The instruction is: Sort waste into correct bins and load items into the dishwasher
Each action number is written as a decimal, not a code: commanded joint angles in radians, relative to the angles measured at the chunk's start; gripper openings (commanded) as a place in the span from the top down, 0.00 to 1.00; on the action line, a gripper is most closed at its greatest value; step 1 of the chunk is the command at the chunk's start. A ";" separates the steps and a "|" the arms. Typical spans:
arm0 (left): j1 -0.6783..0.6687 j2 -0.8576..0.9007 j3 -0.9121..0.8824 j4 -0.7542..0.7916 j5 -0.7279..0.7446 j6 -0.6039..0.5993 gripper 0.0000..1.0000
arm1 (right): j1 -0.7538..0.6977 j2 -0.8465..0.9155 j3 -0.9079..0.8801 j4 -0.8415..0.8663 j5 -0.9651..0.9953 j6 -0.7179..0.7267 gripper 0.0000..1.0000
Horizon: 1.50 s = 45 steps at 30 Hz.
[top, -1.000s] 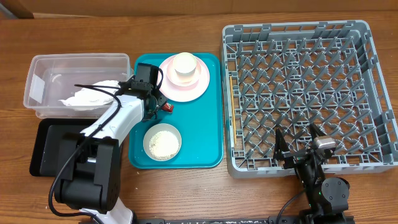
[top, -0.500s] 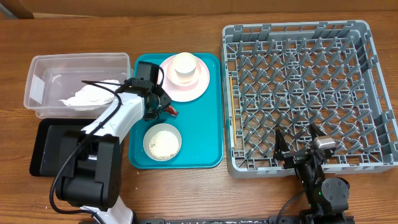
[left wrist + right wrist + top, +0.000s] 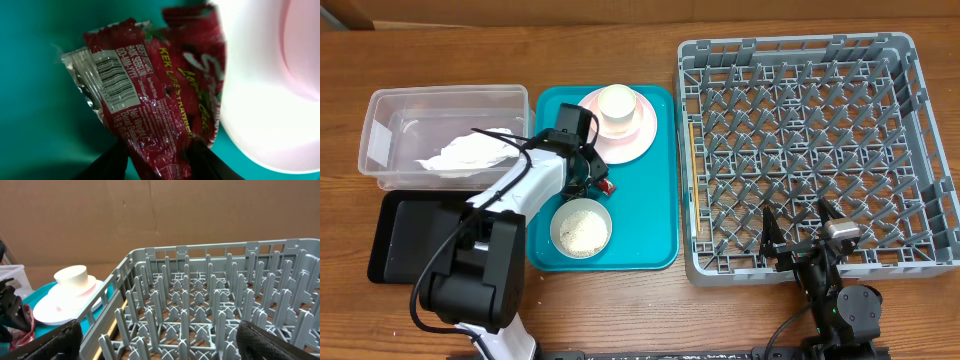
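My left gripper (image 3: 592, 181) is closing on the red snack wrapper (image 3: 607, 187) over the teal tray, next to the pink plate's (image 3: 632, 140) front edge. In the left wrist view the wrapper (image 3: 150, 100) sits between my two fingers (image 3: 157, 162), with the plate (image 3: 260, 90) at the right. A cream cup (image 3: 618, 104) stands on the plate. A grey-white bowl (image 3: 581, 228) holds rice-like grains. The white napkin (image 3: 465, 155) lies in the clear tub (image 3: 390, 110). My right gripper (image 3: 801, 232) is open and empty over the front edge of the grey dish rack (image 3: 800, 60). A pinkish bowl is visible.
The teal tray (image 3: 650, 220) lies between the tub and the rack. A shallow black tray (image 3: 405, 235) lies in front of the tub. The right wrist view shows the rack's pegs (image 3: 210, 300) between my open fingers (image 3: 160, 342), with the plate and cup (image 3: 72, 277) at the left.
My left gripper has moved right and slightly toward the front across the teal tray with the red wrapper in it. The right arm has not moved.
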 commanded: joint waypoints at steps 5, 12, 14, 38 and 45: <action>-0.014 0.041 -0.002 0.002 -0.006 0.069 0.96 | -0.006 -0.006 -0.010 0.007 -0.005 -0.004 0.00; 0.002 -0.049 0.122 -0.142 0.014 0.103 0.96 | -0.006 -0.006 -0.010 0.007 -0.005 -0.004 0.00; 0.004 -0.096 0.179 -0.198 -0.006 0.106 0.96 | -0.006 -0.006 -0.010 0.007 -0.005 -0.004 0.00; 0.451 -0.043 0.302 -0.306 -0.219 0.166 0.51 | -0.006 -0.006 -0.010 0.007 -0.005 -0.004 0.00; 0.454 -0.080 0.358 -0.332 -0.039 0.283 0.36 | -0.006 -0.006 -0.010 0.007 -0.005 -0.004 0.00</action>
